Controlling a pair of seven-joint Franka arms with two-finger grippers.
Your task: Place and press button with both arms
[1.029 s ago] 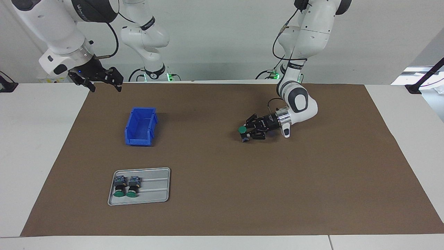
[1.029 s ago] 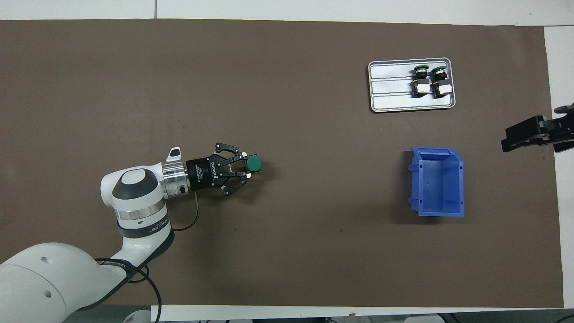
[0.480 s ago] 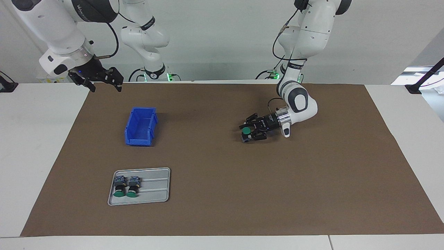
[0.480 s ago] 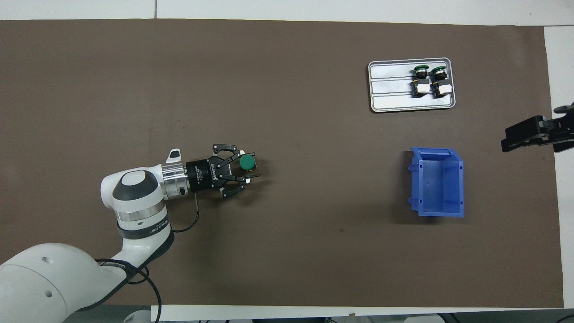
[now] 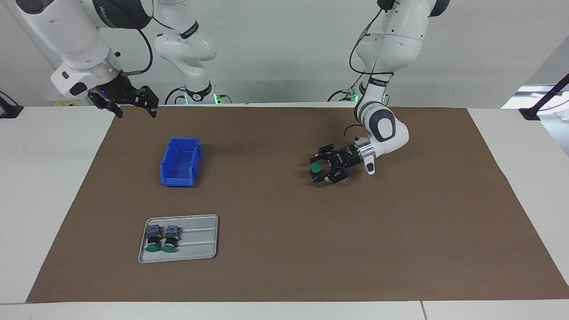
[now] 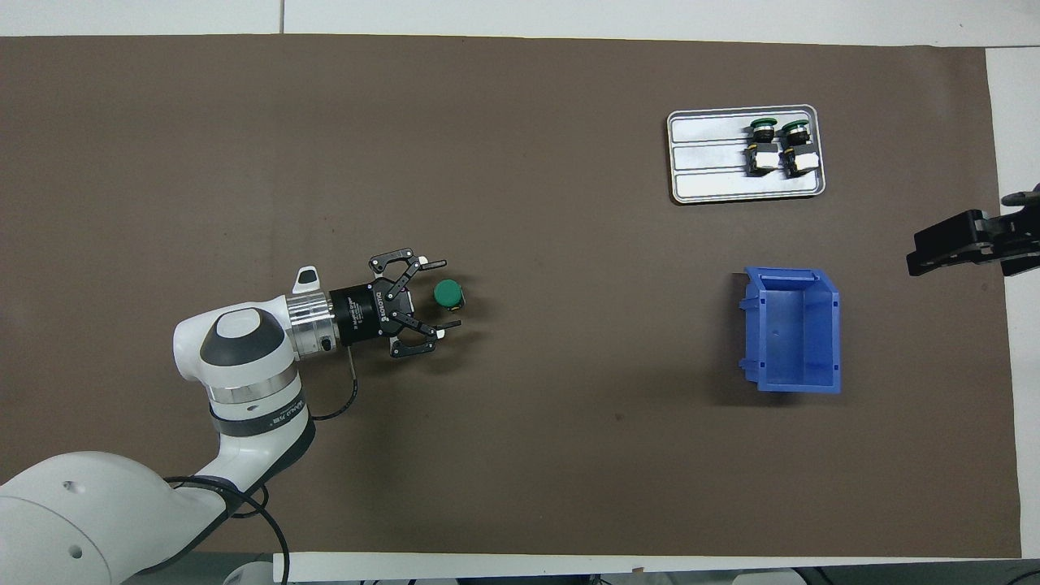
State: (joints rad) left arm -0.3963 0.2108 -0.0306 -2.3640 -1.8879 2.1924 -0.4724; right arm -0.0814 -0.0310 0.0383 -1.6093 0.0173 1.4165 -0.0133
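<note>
A green-capped button (image 5: pixel 315 168) (image 6: pixel 447 293) stands on the brown mat, cap up, toward the left arm's end of the table. My left gripper (image 5: pixel 319 170) (image 6: pixel 449 293) lies low and level around it, open, with a finger on either side and a gap to each. My right gripper (image 5: pixel 136 107) (image 6: pixel 959 244) hangs open and holds nothing, over the mat's edge at the right arm's end, where that arm waits.
A blue bin (image 5: pixel 180 162) (image 6: pixel 792 329) sits on the mat toward the right arm's end. Farther from the robots lies a grey tray (image 5: pixel 200 249) (image 6: pixel 707 162) holding two more buttons (image 5: pixel 162 240) on their sides. The brown mat (image 5: pixel 284 231) covers most of the table.
My left gripper went from shut on the button to open, and drew back a little. The button stayed cap-up and now stands free on the mat. The right arm stayed still.
</note>
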